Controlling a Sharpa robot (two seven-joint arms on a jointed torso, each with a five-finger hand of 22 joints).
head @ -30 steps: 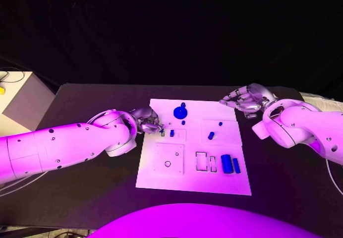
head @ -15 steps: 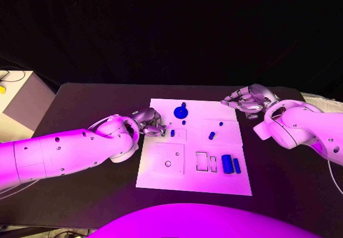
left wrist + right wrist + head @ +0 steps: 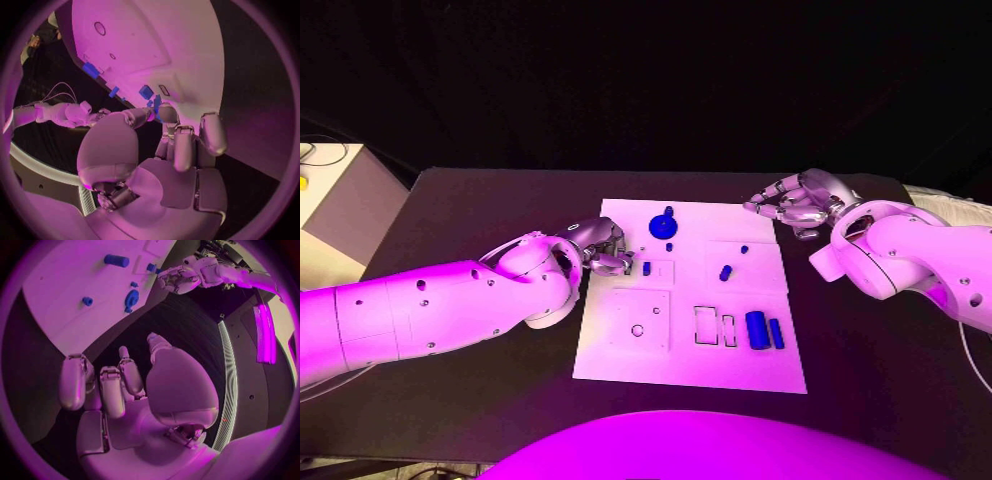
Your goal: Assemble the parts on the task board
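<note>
White flat plastic task board [image 3: 733, 375] lies in the middle of the black table [image 3: 473, 200], with the small blue parts scattered over it: a round blue disc with a stub [image 3: 662, 225] near the far edge, a short blue peg [image 3: 727, 271] mid-board, and a blue cylinder [image 3: 757, 329] beside a narrower blue bar [image 3: 777, 333] toward the near right. Left silver hand [image 3: 603, 248] sits at the board's left edge, fingers drawn together close to a small blue block [image 3: 646, 267] by a square recess; from the left wrist view the fingertips [image 3: 167, 114] look to be at or on a blue piece [image 3: 157, 102], but whether it is truly pinched I cannot tell. Right silver hand [image 3: 798, 203] hovers off the far right corner of the board, fingers curled loosely with gaps between them, holding nothing. Risks as I judge them: a grip this shallow could let the block tip or skid away across the smooth plate; a tilted block could jam at the mouth of its recess; pressing down there could shove the unclamped board sideways and roll the loose cylinder. The right hand is too far off to steady anything.
</note>
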